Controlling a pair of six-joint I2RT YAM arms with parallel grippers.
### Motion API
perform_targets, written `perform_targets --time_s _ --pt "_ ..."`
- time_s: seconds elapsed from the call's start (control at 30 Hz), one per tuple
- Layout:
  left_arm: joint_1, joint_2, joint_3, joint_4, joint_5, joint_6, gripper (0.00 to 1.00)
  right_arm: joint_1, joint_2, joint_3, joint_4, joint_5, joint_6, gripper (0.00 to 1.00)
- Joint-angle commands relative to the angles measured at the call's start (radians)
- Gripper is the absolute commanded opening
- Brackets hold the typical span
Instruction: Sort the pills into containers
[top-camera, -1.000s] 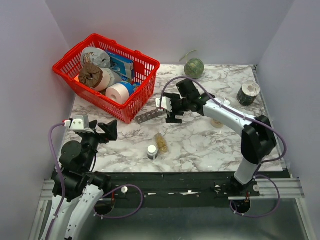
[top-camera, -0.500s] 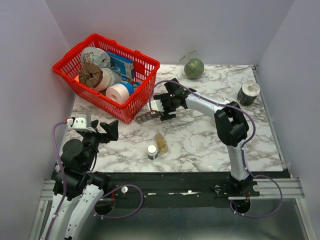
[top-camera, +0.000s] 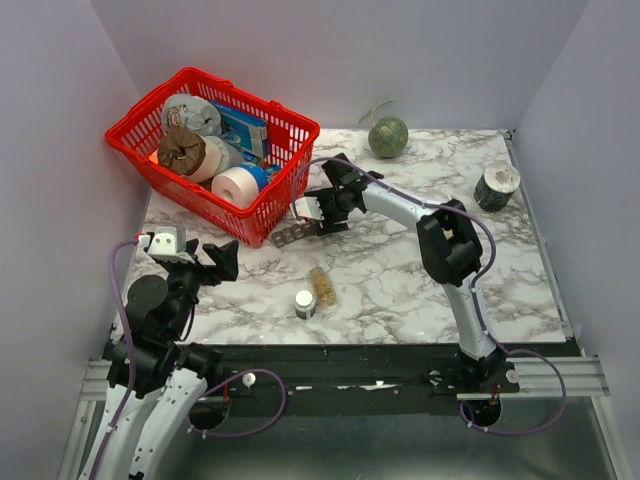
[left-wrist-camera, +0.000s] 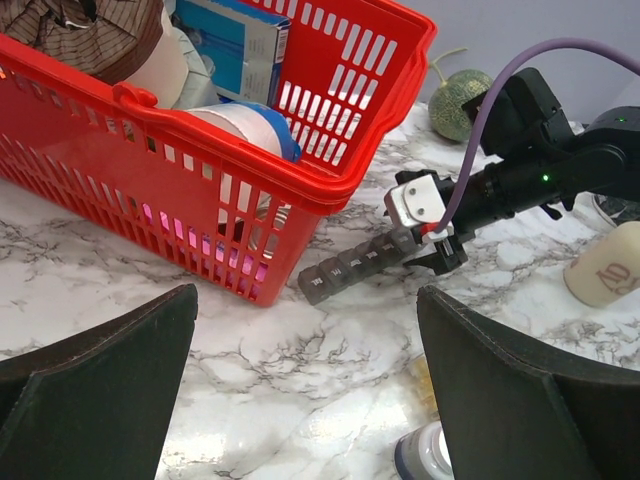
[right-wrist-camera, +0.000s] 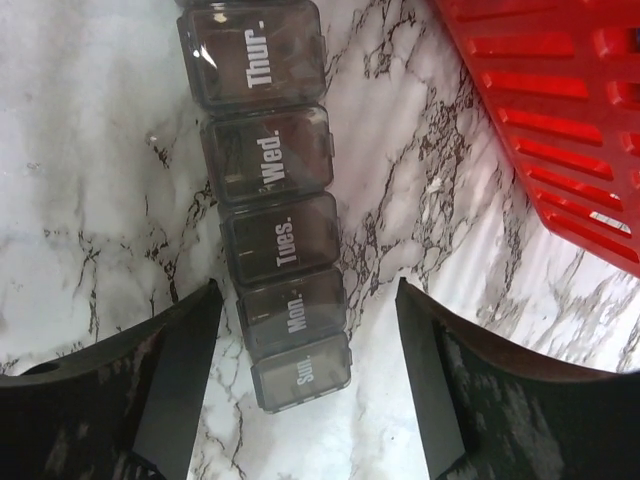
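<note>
The marble table (top-camera: 400, 280) carried a red basket (top-camera: 285, 180) at its far left, filled with rolls and a blue box. The left end effector (left-wrist-camera: 305, 300) hung over the table's near left part with its fingers spread wide and nothing between them. The right end effector (right-wrist-camera: 307, 300) was reached across to the basket's near corner. Its 2 fingers stood apart, 1 on each side of the "Sun." and "Mon." end of the containers (right-wrist-camera: 285, 240), with a gap at both sides. The containers, a dark-grey strip, lay flat on the table just beside the basket; 5 labelled lids showed in the right wrist view. The pills (top-camera: 322, 286) sat in a clear vial lying nearer the arms, just beside a small white-capped bottle (top-camera: 305, 302).
</note>
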Motion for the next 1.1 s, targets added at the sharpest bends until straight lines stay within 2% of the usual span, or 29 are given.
perform_targets --time_s 0.0,0.27,0.5,0.63,0.67,0.9,1.07 --pt "0.001 -0.005 0.023 -0.001 0.021 0.015 0.99 -0.008 0.052 0.042 -0.108 0.024 0.009 0.75" --pt "0.001 -0.011 0.033 -0.013 0.03 0.017 0.99 -0.01 0.03 0.022 -0.186 0.034 0.033 0.59" --pt "-0.001 -0.02 0.031 -0.01 0.073 0.02 0.99 -0.022 -0.06 -0.082 -0.139 0.097 0.202 0.41" --pt "-0.001 -0.014 0.034 -0.003 0.15 0.027 0.99 -0.034 -0.147 -0.201 -0.079 0.137 0.277 0.4" --pt "0.001 -0.01 0.034 -0.001 0.229 0.03 0.99 -0.039 -0.167 -0.261 -0.059 0.142 0.291 0.4" --pt "0.001 0.13 0.062 0.031 0.516 -0.005 0.98 -0.072 -0.361 -0.532 -0.001 0.174 0.348 0.4" --pt "-0.001 0.202 0.077 0.08 0.617 -0.034 0.98 -0.114 -0.454 -0.663 0.038 0.188 0.368 0.4"
